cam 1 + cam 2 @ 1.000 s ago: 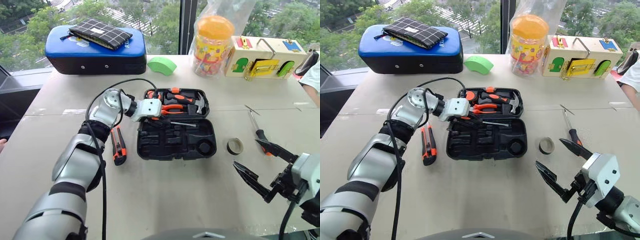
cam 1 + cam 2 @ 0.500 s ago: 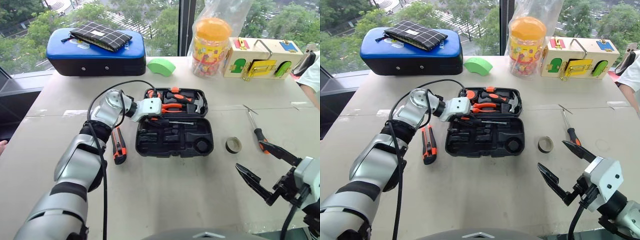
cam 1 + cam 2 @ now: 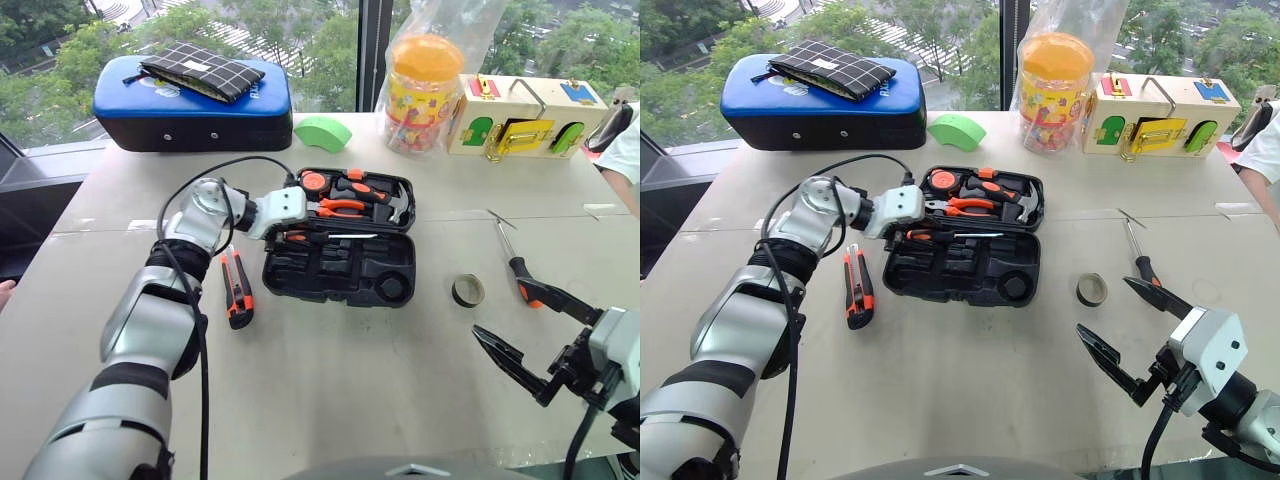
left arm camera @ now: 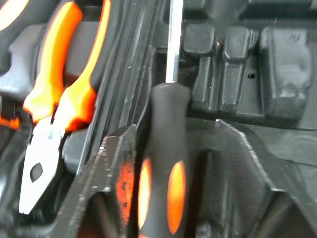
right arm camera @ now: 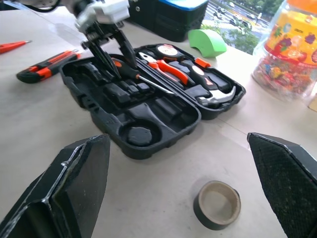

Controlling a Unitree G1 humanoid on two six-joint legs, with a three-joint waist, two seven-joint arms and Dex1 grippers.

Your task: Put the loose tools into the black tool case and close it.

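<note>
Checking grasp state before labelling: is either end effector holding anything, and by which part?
Left end effector straddles the orange-black screwdriver at its handle inside the black tool case; whether it grips cannot be told. Right end effector is open, holding nothing.

In front of me the pale table carries the open black tool case, utility knife, tape roll, one screwdriver, blue-topped case, green block, candy jar and wooden latch box.

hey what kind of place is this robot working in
Probably an upper-floor lab or demo room set up for manipulation practice. A large window behind the table looks down on treetops and streets, and practice props sit around: an open tool case, a wooden latch box, a toy jar.
</note>
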